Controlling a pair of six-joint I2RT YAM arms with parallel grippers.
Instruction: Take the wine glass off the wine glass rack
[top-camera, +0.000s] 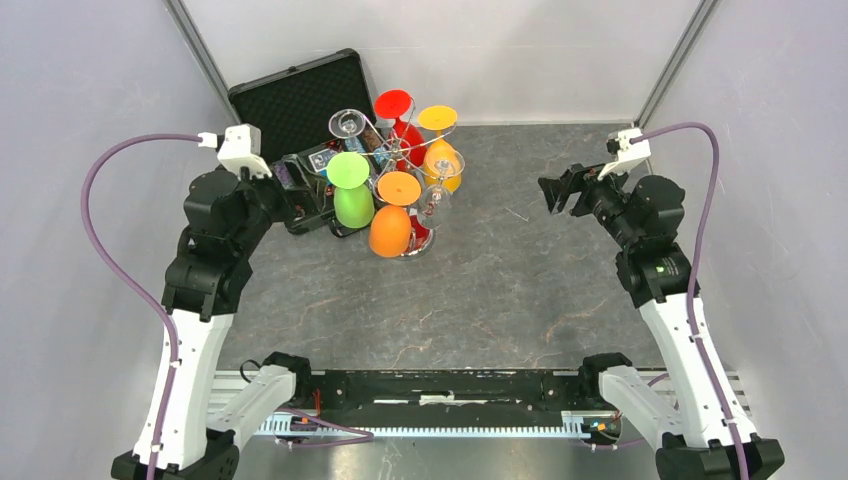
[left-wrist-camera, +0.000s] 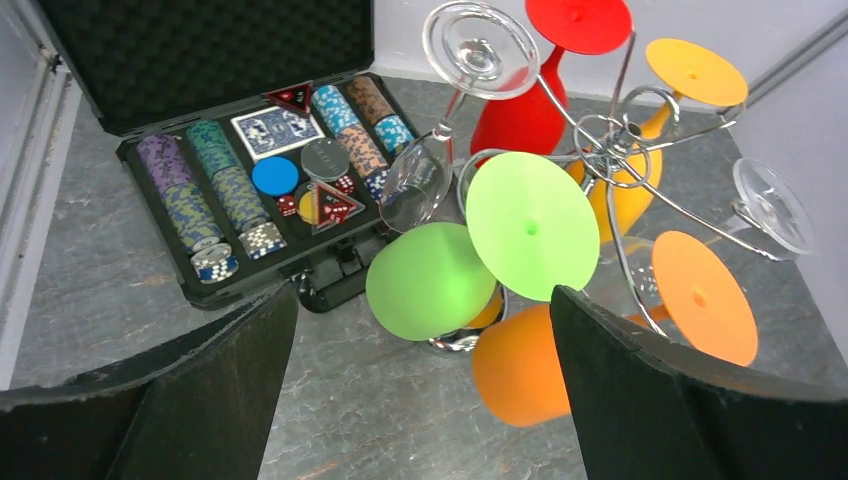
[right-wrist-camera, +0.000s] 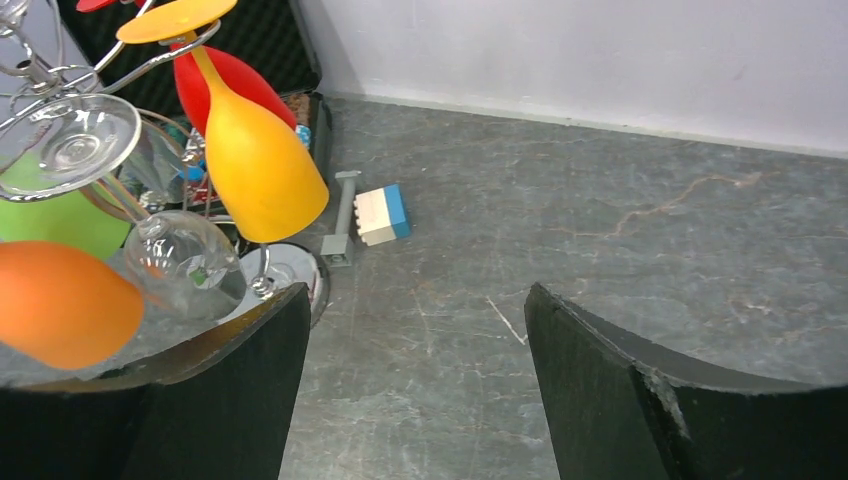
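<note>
The wine glass rack (top-camera: 402, 152) is a silver wire stand at the back centre of the table, its round mirror base (top-camera: 417, 246) in front. Hanging upside down from it are a green glass (top-camera: 352, 192), an orange glass (top-camera: 391, 218), a red glass (top-camera: 400, 116), a yellow glass (top-camera: 441, 152) and two clear glasses (top-camera: 348, 124). My left gripper (top-camera: 298, 196) is open and empty just left of the green glass (left-wrist-camera: 432, 280). My right gripper (top-camera: 556, 192) is open and empty, well right of the rack. The rack's wires (right-wrist-camera: 60, 76) and a clear glass (right-wrist-camera: 185, 262) show at the left of the right wrist view.
An open black case of coloured chips (top-camera: 292, 102) lies behind and left of the rack, close to my left gripper; it also shows in the left wrist view (left-wrist-camera: 250, 185). A small white and blue block (right-wrist-camera: 382, 214) and a grey piece (right-wrist-camera: 342, 228) lie by the rack's base. Grey walls enclose the table.
</note>
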